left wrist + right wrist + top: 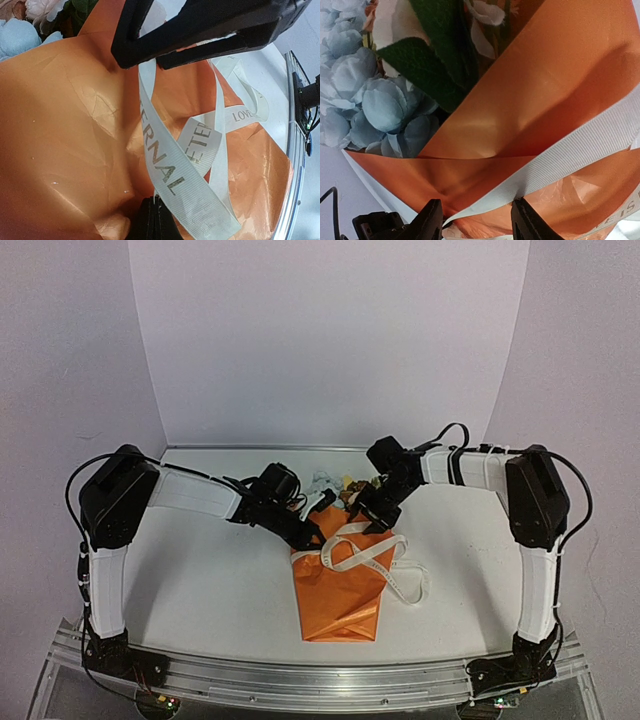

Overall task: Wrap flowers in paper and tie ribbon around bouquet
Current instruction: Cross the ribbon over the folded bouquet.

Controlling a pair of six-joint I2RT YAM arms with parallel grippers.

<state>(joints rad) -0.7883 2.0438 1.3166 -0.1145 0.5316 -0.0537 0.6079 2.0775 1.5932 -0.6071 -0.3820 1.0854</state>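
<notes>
The bouquet lies on the table as a cone of orange paper (335,605) with its wide end away from me, and the flowers (330,483) show pale blue and white at that end. A white lettered ribbon (365,558) crosses the cone in loose loops. My left gripper (312,523) sits at the cone's upper left. In its wrist view the gripper (154,200) is shut with an edge of the ribbon (165,165) pinched at its tips. My right gripper (372,518) is at the upper right. Up close the gripper (477,212) stands open, and the ribbon (580,150) runs between its fingers over the paper (545,90).
The white table (200,580) is walled by a pale backdrop on three sides. A metal rail (320,680) runs along the near edge by the arm bases. Part of the ribbon trails off the cone to its right (415,590).
</notes>
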